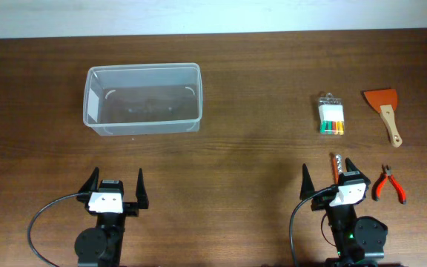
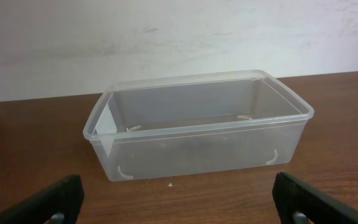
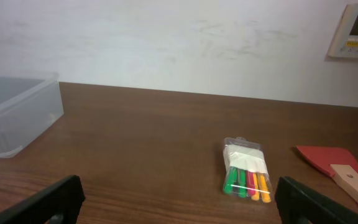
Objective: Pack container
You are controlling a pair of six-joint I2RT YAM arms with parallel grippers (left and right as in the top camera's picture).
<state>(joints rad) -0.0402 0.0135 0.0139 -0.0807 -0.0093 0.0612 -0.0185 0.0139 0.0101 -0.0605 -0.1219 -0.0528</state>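
Ahead of left pincer [image 1: 117, 173], container [image 1: 143, 130], apart

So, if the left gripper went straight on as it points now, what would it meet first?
Probably the container, its near long wall; nothing else shows in between, though height is hard to judge.

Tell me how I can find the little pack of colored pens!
Look at the brown wooden table and go to its right side, far from the big clear container. The pack of pens lies just left of the orange scraper with the wooden handle. It is the only small see-through packet, with green, red and orange pens showing inside.
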